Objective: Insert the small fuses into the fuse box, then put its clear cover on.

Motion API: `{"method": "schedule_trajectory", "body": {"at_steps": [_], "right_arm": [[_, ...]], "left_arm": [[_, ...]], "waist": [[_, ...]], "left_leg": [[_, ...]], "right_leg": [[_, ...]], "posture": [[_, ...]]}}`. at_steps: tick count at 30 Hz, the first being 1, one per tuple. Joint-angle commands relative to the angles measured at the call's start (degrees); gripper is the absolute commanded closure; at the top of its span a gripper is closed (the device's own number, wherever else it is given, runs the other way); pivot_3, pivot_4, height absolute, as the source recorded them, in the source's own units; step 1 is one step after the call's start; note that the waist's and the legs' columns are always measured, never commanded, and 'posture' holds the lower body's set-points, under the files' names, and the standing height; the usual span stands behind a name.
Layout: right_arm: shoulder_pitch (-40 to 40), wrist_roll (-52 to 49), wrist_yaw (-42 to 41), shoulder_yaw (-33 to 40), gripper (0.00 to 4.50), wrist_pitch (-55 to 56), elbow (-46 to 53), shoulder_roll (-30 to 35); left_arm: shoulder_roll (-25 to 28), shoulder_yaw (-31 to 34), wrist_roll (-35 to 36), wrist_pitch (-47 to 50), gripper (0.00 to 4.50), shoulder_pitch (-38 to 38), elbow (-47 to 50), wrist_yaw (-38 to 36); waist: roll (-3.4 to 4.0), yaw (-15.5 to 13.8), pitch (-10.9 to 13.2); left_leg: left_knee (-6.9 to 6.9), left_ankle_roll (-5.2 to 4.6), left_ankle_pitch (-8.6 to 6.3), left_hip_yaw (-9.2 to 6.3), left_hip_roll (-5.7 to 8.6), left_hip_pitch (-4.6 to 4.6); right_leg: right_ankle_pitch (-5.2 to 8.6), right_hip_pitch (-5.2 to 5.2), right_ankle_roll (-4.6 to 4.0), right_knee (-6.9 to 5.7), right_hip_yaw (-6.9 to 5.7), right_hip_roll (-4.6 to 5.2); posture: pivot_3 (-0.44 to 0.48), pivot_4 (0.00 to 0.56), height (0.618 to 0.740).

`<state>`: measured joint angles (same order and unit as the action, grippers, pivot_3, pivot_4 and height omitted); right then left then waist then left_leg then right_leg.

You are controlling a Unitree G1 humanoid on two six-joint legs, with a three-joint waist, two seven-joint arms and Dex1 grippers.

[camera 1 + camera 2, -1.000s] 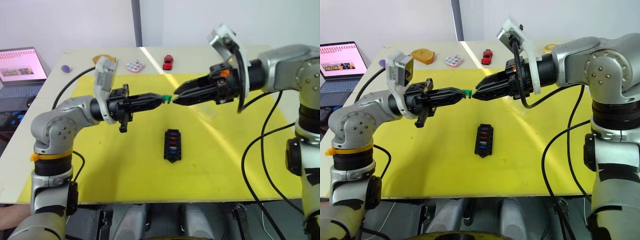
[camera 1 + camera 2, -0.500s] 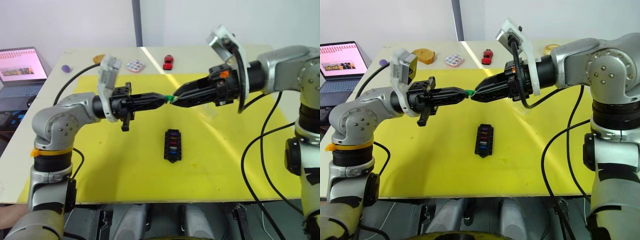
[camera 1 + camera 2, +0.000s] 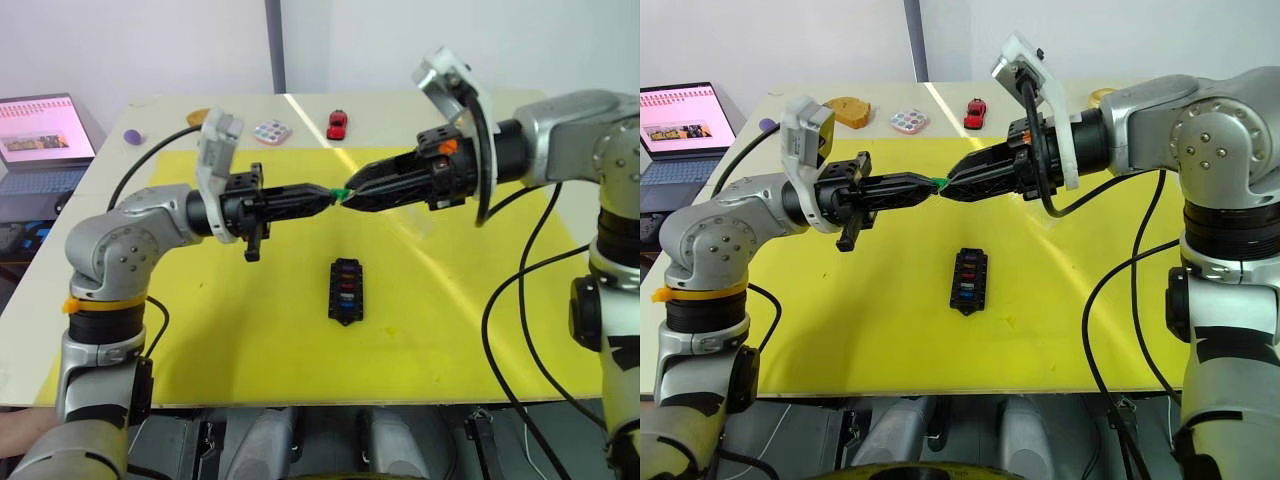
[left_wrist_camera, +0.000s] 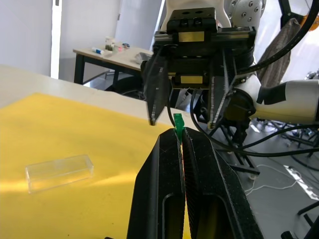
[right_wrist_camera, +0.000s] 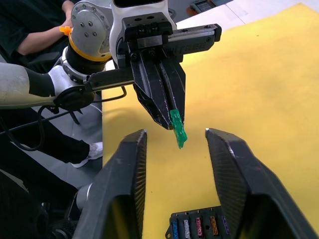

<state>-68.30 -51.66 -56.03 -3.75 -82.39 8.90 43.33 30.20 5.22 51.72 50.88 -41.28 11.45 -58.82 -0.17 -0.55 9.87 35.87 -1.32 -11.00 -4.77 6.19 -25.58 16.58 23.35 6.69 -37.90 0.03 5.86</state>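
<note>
Where the two arms meet above the yellow mat [image 3: 250,330], the left gripper [image 3: 325,197] is clamped on a green fuse [image 3: 341,194], its fingers pressed together on the lower part so that the tip sticks out past them. The right gripper [image 3: 352,193] faces it with its fingers spread apart, one on either side of the fuse's free end and not touching it; the right wrist view makes that gap plain, with the green fuse [image 5: 177,129] hanging between the two fingers [image 5: 119,184], while from the head views the tips seem to meet. The fuse box [image 3: 345,291] lies flat on the mat below the grippers, with several coloured fuses already seated in its slots. The left wrist view shows the clear cover [image 4: 60,172] lying on the mat, well apart from the grippers. At the far edge of the table [image 3: 420,100] stand a red toy car [image 3: 336,124] and a dotted disc [image 3: 270,131], and a laptop [image 3: 40,140] sits beside the table on the robot's left.
</note>
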Motion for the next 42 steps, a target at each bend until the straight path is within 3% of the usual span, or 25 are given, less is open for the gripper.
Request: {"method": "schedule_trajectory", "body": {"at_steps": [1,10,13,15,19,20,23,28,42], "right_arm": [[-0.79,-0.62,-0.10,0.94,4.38,1.15,1.72,-0.08],[0.41,1.42,0.08,-0.77,4.45,4.39,4.24,0.54],[4.02,10.55,-1.04,-8.26,4.50,14.20,9.20,4.72],[6.43,15.84,-2.08,-11.79,4.50,20.64,10.16,6.70],[10.85,22.45,-4.50,-15.01,4.50,30.91,8.08,6.88],[11.33,23.88,-4.57,-15.79,4.50,32.33,7.34,6.29],[12.54,27.61,-4.60,-17.95,4.50,35.78,5.84,4.54],[15.16,32.58,-7.37,-20.55,4.50,40.76,2.85,3.94],[16.54,37.12,-10.20,-21.66,4.50,38.96,0.20,1.09]], "left_arm": [[0.25,-0.22,0.23,-0.87,4.50,-0.44,1.35,0.25],[2.63,-3.70,-2.90,-1.00,4.50,-0.84,0.88,-1.45],[3.46,-4.22,-8.73,-7.51,3.53,1.12,-0.85,-0.76],[4.51,-4.56,-11.77,-10.86,2.51,3.37,-1.65,-1.22],[8.19,-11.83,-23.21,-21.84,0.40,8.83,-7.00,-6.34],[7.83,-13.86,-26.65,-26.19,0.06,9.46,-9.49,-6.71],[5.82,-17.55,-32.49,-35.46,0.06,10.63,-14.70,-8.16],[2.51,-20.05,-36.33,-42.64,0.06,10.45,-18.60,-10.02],[0.39,-19.92,-37.54,-44.18,0.06,10.01,-19.62,-13.14]], "waist": [[0.00,0.00,0.00],[0.00,0.00,0.00],[0.01,-0.06,0.00],[0.00,0.00,0.00],[0.00,0.21,0.00],[0.01,0.21,0.00],[0.00,0.09,0.01],[-0.01,-0.18,0.01],[0.00,-0.01,0.01]], "left_leg": [[0.00,0.00,0.00,0.00,0.00,0.00],[0.00,0.00,0.00,0.00,0.00,0.00],[-0.01,0.00,0.00,0.02,0.00,0.02],[0.00,0.01,0.00,0.02,0.00,0.00],[-0.12,0.02,0.01,0.08,-0.01,0.04],[-0.16,0.04,0.02,0.09,-0.01,0.06],[-0.16,0.05,0.03,0.09,-0.01,0.06],[-0.16,0.04,0.02,0.03,0.01,0.04],[-0.16,0.04,0.03,0.03,-0.01,0.06]], "right_leg": [[0.00,0.00,0.00,0.00,0.00,0.00],[0.00,0.00,0.00,0.00,0.00,0.00],[0.00,-0.01,0.00,0.00,0.01,0.01],[0.00,0.02,0.00,0.01,0.01,0.00],[0.00,0.04,0.00,0.04,0.05,0.00],[0.00,0.04,0.00,0.04,0.06,0.01],[0.00,0.06,-0.01,0.05,0.07,0.01],[0.00,0.07,0.00,0.16,0.01,0.02],[-0.01,0.03,0.01,0.12,0.01,-0.01]], "posture": [[0.000,0.150,0.740],[0.000,0.150,0.740],[0.000,0.150,0.740],[0.000,0.150,0.740],[0.000,0.150,0.740],[0.000,0.150,0.740],[0.000,0.150,0.740],[0.000,0.150,0.740],[0.000,0.150,0.740]]}}
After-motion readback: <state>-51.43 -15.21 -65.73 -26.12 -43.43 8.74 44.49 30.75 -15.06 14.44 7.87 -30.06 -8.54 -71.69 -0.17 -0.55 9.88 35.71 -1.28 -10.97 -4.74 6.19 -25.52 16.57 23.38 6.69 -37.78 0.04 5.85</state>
